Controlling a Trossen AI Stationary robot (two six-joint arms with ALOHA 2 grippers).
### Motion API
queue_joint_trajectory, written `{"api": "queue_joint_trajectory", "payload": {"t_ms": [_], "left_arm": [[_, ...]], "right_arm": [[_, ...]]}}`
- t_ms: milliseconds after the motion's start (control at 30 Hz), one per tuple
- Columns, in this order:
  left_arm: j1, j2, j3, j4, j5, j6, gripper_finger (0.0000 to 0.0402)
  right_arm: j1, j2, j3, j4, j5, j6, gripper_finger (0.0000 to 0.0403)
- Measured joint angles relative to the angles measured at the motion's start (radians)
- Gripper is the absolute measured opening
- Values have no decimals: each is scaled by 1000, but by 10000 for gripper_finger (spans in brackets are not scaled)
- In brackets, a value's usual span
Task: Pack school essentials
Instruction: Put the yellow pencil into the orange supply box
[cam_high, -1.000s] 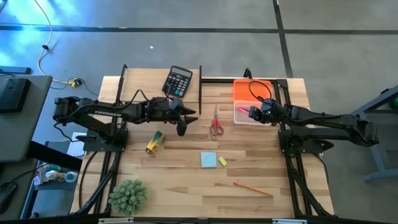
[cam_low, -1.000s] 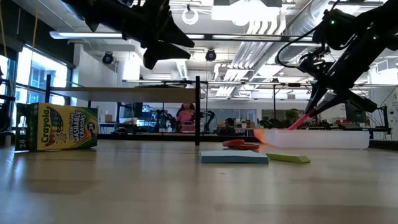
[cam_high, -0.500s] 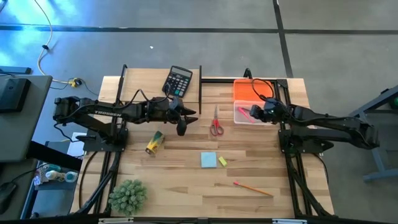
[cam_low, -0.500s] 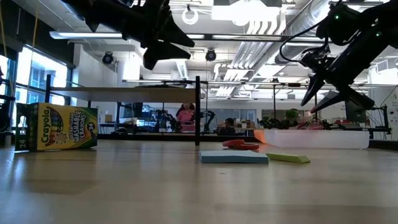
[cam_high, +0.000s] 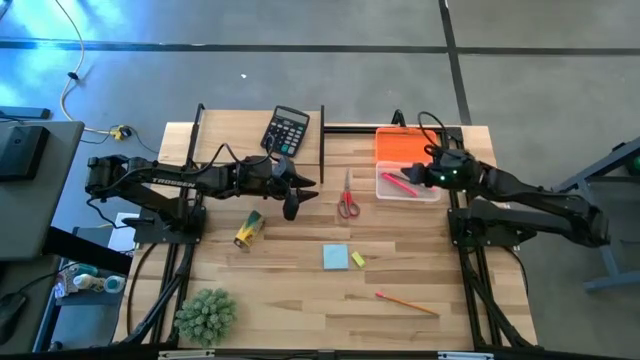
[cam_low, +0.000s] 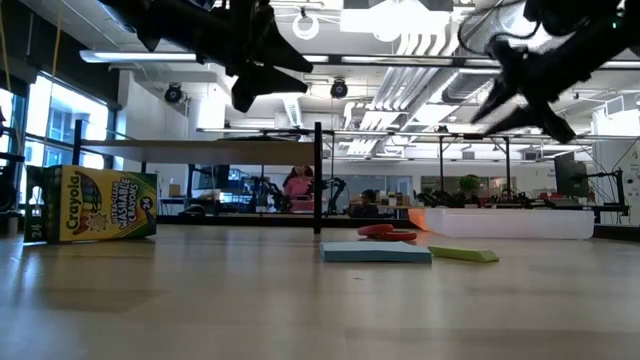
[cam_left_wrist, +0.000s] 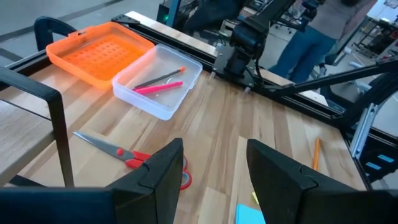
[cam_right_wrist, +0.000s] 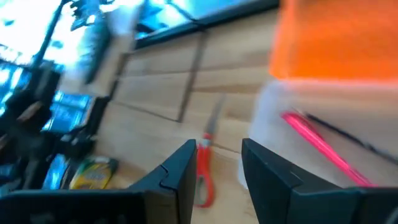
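High view: right gripper (cam_high: 436, 177) at right of centre, over the clear bin (cam_high: 408, 194); pink pen (cam_high: 400, 184) lies inside, upper right. Left gripper (cam_high: 292, 208) hangs centre-left. Scissors (cam_high: 347, 200), note pad (cam_high: 335, 258), pencil (cam_high: 407, 302) on table.

Low view: both grippers raised — crayon box (cam_low: 89, 204) far left.

Left wrist: fingers (cam_left_wrist: 163, 171) parted, empty.

Right wrist (blurred): fingers (cam_right_wrist: 182, 168) apart, nothing between; pen (cam_right_wrist: 324, 149) in bin.

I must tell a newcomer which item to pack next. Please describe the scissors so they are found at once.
Start at the clear box by the orange lid. Just toward the table's middle lie the scissors, alone on bare wood, the only red-handled thing with metal blades.
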Motion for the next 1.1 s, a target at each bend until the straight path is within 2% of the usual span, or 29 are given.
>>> {"api": "queue_joint_trajectory", "payload": {"t_ms": [133, 300, 467, 667, 767, 867, 1100], "left_arm": [[0, 0, 0, -4, 1, 0, 165], [0, 0, 0, -4, 7, 0, 165], [0, 0, 0, -4, 59, 23, 168], [0, -3, 1, -18, 74, 71, 202], [0, -28, 21, -114, 71, 79, 221], [-3, -52, 73, -284, 69, 111, 232], [-4, -75, 199, -645, 58, 139, 229]], "right_arm": [[29, 14, 91, -11, -2, -129, 119], [65, 44, 188, -113, -1, -216, 119], [122, 78, 276, -267, 5, -208, 119], [233, 131, 352, -378, 66, -113, 119], [292, 167, 370, -409, 98, -61, 119], [344, 208, 383, -440, 110, 1, 119], [465, 323, 385, -435, 130, 143, 119]]}}
